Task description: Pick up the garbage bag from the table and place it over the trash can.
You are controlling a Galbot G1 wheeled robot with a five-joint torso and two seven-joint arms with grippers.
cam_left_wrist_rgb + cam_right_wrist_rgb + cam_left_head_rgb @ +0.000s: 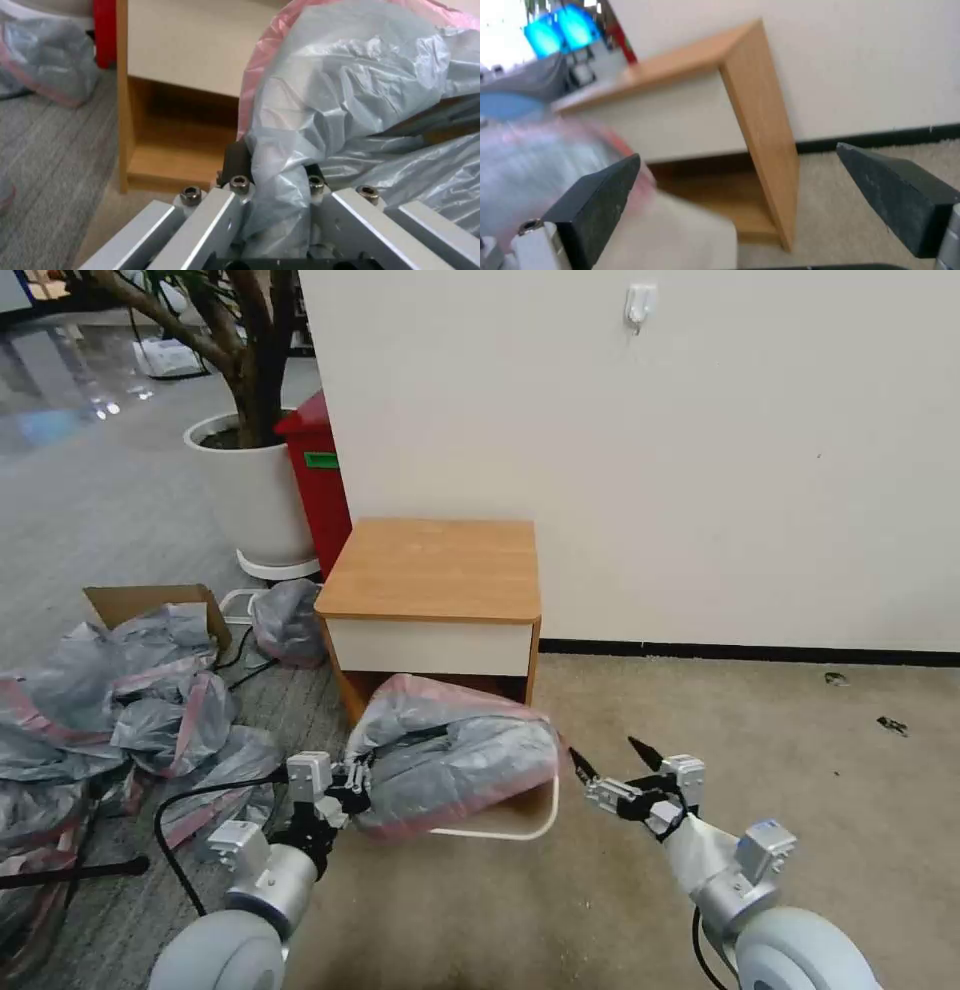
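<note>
Both grippers flank the garbage bag (455, 760): left fingers (239, 165) pinch it, right fingers (605, 195) spread beside it.

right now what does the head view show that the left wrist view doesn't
Head view alone: the trash can rim under the garbage bag, the right tool open just beside it, the table top bare, the heap of bags on the floor, the white plant pot.
Left wrist view alone: bag plastic bunched between the left tool fingers, pinched shut.
Both: the bag, the table's white drawer front, the tall red bin.
</note>
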